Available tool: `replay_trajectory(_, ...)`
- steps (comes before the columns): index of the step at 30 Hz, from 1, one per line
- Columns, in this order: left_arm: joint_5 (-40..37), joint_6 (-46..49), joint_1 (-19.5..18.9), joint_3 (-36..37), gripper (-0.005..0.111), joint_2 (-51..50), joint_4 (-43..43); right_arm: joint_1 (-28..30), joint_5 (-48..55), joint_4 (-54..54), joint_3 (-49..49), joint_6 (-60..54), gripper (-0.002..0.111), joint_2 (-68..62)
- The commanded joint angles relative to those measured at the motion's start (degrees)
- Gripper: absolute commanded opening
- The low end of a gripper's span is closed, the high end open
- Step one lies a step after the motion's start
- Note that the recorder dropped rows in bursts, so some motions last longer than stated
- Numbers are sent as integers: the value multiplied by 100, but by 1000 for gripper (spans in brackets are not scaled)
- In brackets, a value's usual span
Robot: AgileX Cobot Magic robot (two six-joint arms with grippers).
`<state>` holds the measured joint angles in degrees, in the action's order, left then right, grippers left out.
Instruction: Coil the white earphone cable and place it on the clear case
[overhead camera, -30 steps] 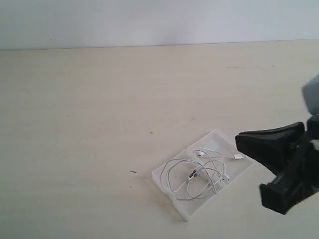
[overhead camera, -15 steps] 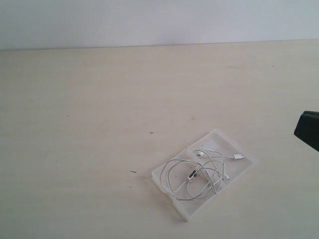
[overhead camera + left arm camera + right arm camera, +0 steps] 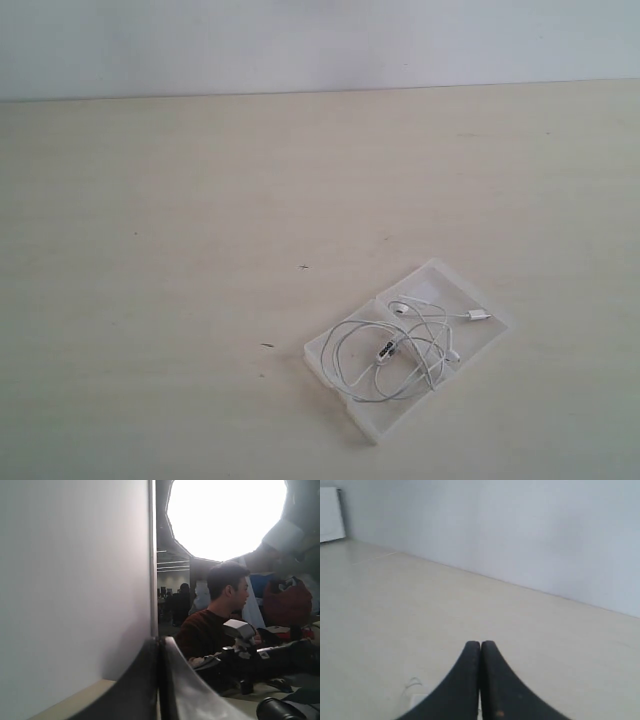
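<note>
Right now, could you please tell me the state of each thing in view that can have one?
white earphone cable: loosely coiled, lying on the case, not held.
clear case: laid open, flat on the table.
left gripper: shut, holding nothing.
right gripper: shut, holding nothing.

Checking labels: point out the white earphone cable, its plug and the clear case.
white earphone cable (image 3: 385, 349): exterior view, on the small inline piece amid the loops.
plug (image 3: 481, 316): exterior view, on the plug body at the cable's end.
clear case (image 3: 373, 420): exterior view, on bare plastic near its nearest corner.
</note>
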<state>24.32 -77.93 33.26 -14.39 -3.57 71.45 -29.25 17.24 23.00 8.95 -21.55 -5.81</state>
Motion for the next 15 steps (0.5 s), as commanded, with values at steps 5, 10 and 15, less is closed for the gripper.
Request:
replay_trajectory(5, -2, -30, -14, 35, 0, 50, -7, 2004, -986, 253, -895, 1176, 0, 581)
replay_trajectory(10, -2, -30, -14, 35, 0, 50, 6, 2410, -583, 15, -895, 1120, 0, 581)
replay_trajectory(15, -2, -30, -14, 35, 0, 50, 6, 2398, -635, -196, -895, 1080, 0, 581)
